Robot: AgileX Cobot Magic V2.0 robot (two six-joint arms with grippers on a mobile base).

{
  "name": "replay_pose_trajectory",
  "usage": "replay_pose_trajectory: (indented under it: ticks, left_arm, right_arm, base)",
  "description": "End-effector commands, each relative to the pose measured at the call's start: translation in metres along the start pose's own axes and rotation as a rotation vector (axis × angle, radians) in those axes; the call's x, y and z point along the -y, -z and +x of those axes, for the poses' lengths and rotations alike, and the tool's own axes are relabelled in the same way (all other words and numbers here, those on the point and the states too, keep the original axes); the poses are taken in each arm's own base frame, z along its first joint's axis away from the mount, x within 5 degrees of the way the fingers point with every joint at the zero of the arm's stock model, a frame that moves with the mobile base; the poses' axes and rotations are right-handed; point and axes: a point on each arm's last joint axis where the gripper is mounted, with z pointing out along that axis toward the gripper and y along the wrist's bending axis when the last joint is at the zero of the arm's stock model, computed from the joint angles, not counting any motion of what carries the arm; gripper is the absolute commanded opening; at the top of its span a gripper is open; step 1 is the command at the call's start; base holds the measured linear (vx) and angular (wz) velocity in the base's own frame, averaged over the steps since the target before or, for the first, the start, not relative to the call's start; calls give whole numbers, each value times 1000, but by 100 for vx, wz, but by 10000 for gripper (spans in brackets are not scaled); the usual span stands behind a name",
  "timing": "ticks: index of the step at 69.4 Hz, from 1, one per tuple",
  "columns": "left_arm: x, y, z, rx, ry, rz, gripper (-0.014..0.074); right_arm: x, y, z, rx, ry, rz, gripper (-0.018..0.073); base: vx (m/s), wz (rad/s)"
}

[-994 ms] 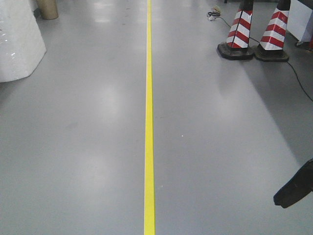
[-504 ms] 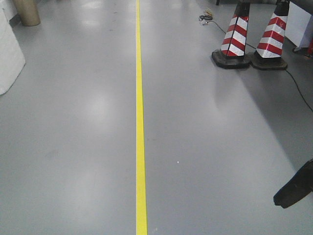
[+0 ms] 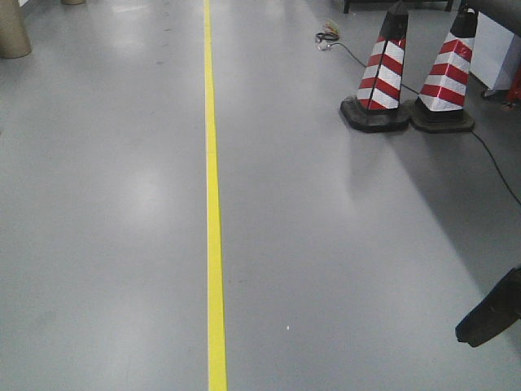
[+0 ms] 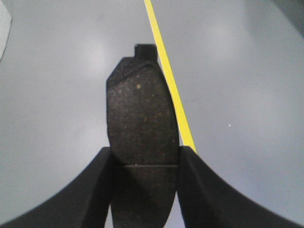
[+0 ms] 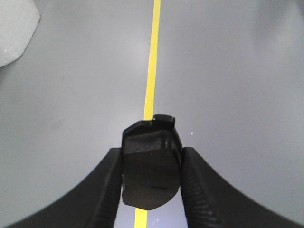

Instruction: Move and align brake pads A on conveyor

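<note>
1. Left end effector [image 4: 146, 156]: narrow, clamped on left brake pad [image 4: 137, 109] at the groove. Pad juts fwd, flat face to the camera, small tab at far end. Grip looks centred.
2. Right end effector [image 5: 151, 156]: narrow, clamped on right brake pad [image 5: 149, 137]. Pad is foreshortened, so its tilt can't be judged.
3. Floor [image 3: 106, 244]: grey, glossy. Lies under both pads, which are in the air, well apart from it.
4. Yellow line [image 3: 213, 244]: runs near to far, just left of centre.
5. Dark shape [image 3: 492, 314], lower rt of front view: poss. part of an arm, cannot tell.
6. Cones [image 3: 378, 77], two, red/white, side by side at far rt. A cable [image 3: 488, 155] trails past them.
7. Cardboard tube [image 3: 12, 37], far left.
8. Conveyor: not in view, nor are any other pads.

Step, est.: carrying two pads to the conveyor; task early to mid.

To do well: grip must not loosen in transit. Steer wide of the cones and cable. At the belt, level each pad first, check the rt pad's tilt, lower until it touches, then open. Lay pads parallel, ends in line.
</note>
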Motion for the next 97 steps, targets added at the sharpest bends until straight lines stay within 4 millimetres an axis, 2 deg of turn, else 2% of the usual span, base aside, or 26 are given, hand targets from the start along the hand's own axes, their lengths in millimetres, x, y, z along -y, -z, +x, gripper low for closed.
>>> replay_pose_trajectory:
  ticks: [1,97]
  left_arm:
    - [0,5,-12,103,1,3,-6]
    - [0,4,-13,102,1,3,-6]
  right_arm:
    - [-3,7,-16,116,9,-18,-12]
    - [-3,7,-15,117,10,-17,-12]
  base:
    - [58,-11]
    - [62,1]
